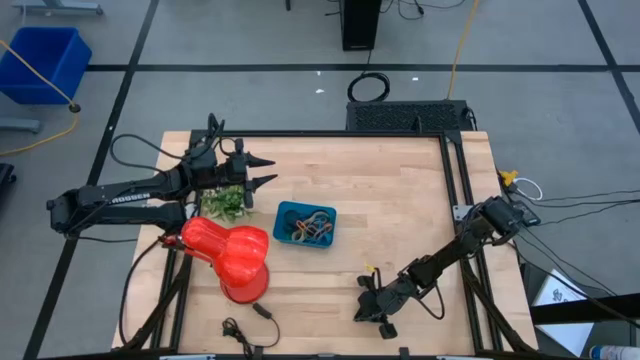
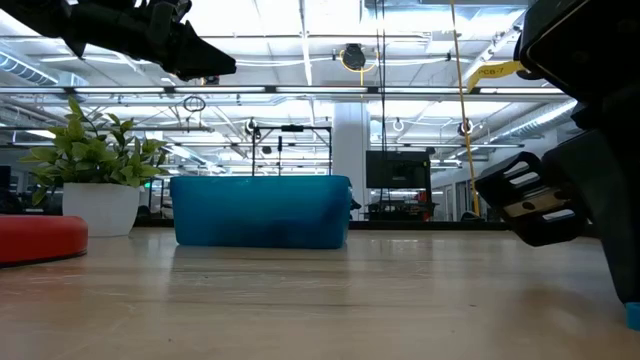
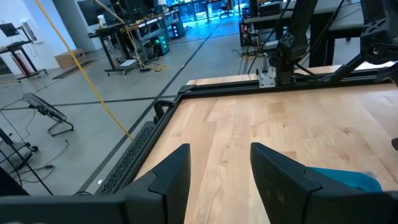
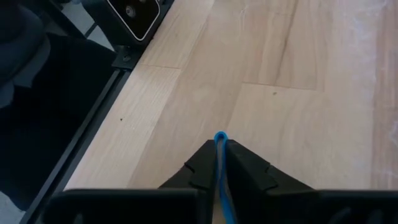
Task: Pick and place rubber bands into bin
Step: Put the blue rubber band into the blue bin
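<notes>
Down near the front edge of the bench [image 1: 400, 190], toward its right corner, the right gripper [image 4: 219, 154] sits low over the wood with its fingers [image 4: 249, 171] pressed nearly together on a thin blue rubber band [image 4: 219, 163]; the band runs up between the two tips and a small loop of it pokes out past them. In the low view that gripper [image 2: 545, 205] is the dark bulk at the right, close to the camera.

The bin [image 1: 283, 213] stands around the middle of the bench, a little left of center, well apart from the right gripper. Inside it lies a tangle of rubber bands [image 1: 308, 229] in mixed colors. From table height the bin [image 2: 260, 210] shows as a teal wall.

The left gripper [image 1: 262, 170] hangs above the bench near the back left, its fingers [image 3: 171, 171] spread apart and holding nothing, with bare wood showing between them. Just beside it stands a small potted plant [image 1: 226, 203], and a red desk lamp stands near the left edge, between the plant and the front corner.
</notes>
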Controlling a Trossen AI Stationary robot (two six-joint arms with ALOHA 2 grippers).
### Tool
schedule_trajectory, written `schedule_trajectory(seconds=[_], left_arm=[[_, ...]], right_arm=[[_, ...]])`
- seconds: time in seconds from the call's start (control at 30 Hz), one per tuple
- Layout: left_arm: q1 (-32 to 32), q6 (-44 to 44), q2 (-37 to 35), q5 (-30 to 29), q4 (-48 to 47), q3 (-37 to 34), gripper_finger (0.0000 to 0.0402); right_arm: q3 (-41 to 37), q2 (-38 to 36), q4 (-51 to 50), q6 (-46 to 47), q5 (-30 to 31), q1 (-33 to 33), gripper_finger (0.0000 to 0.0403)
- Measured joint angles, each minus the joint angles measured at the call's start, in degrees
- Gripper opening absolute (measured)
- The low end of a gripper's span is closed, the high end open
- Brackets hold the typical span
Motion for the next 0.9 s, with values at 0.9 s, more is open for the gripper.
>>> schedule_trajectory(seconds=[0.9], left_arm=[[0.0,-0.9,0.0,0.0,0.0,0.0,0.0175]], right_arm=[[-0.2,-21.8,-11.5,-23.1,20.6,-5.1,0.0000]])
